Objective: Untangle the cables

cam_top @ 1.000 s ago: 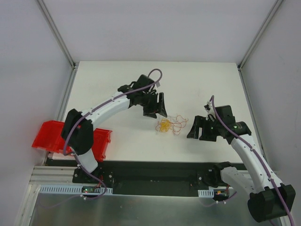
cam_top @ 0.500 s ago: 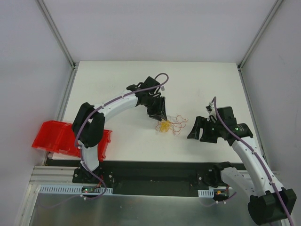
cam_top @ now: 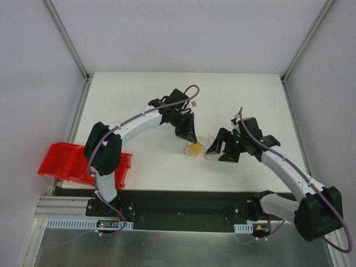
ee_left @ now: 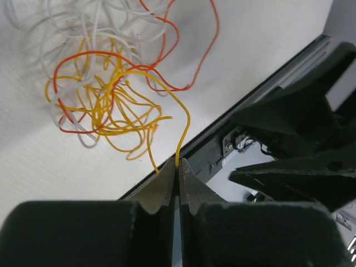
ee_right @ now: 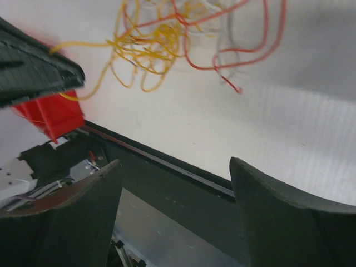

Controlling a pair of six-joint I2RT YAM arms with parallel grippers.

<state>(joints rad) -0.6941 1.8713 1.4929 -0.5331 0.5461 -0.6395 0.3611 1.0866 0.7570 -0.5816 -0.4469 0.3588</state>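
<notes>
mounting plate (cam_top: 183,203): black, along the near edge of the table; both arm bases are bolted to it, the left base at the left and the right base at the right.
red bin (cam_top: 61,161): open-topped, at the near left corner of the table; partly hidden behind the lower link of the left arm.
table (cam_top: 139,94): white, matt top.
right gripper (cam_top: 221,151): fingers spread wide, holding nothing. It sits low over the table just right of the tangle and points left toward it. In its wrist view both fingertips are clear of the strands, with a loose red end nearest them.
cables (cam_top: 197,147): one small loose tangle on the table, about mid-width and nearer the near edge than the far one, between the two grippers. A dense yellow-orange bunch is on the side of the left gripper. Red loops run through and around it. The whitish strands lie at the side away from that gripper.
yellow strand (ee_left: 181,128): a single strand that arcs up out of the bunch and runs down into the tips of the left gripper.
left gripper (cam_top: 189,137): jaws pressed together, pinching the yellow strand at the very tips. It points down at the far left edge of the tangle.
purple cable (cam_top: 186,92): thick, looped above the left wrist and running back along the arm.
enclosure walls (cam_top: 194,33): pale, plain, with metal posts at the far corners.
</notes>
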